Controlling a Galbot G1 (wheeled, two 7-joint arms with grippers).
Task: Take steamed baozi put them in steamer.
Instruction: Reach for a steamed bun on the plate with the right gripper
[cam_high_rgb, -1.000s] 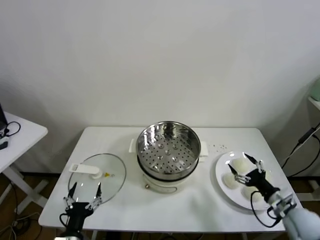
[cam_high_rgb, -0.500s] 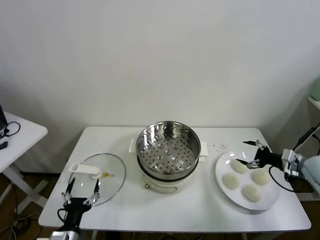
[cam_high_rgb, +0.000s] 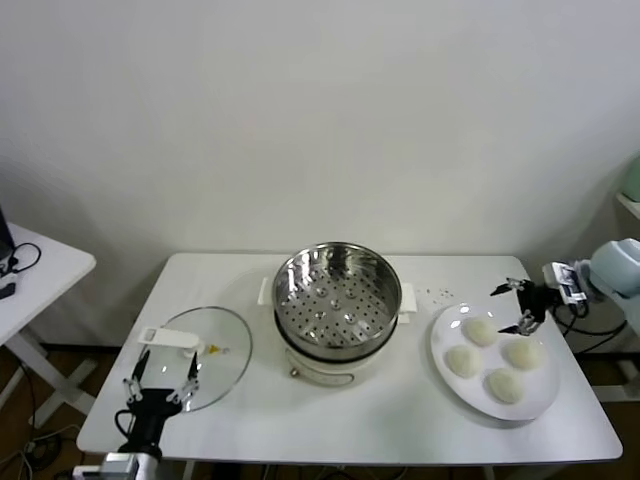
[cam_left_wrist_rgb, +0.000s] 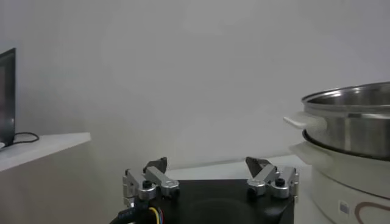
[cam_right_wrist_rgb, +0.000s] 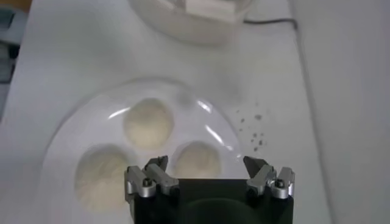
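Overhead, a white table (cam_high_rgb: 400, 415) meets a plain wall (cam_high_rgb: 320, 120).

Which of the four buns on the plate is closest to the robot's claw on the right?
The far bun, the one toward the wall on the plate. The open right gripper hovers just beside it; the other three lie nearer the table's front edge.

The right gripper (cam_high_rgb: 517, 307) reaches in from the 3 o'clock edge of the head view, arm extended, jaws spread wide and holding nothing. The left gripper (cam_high_rgb: 160, 374) waits low at about 7 o'clock, fingers (cam_left_wrist_rgb: 155, 173) parted and pointing upward.
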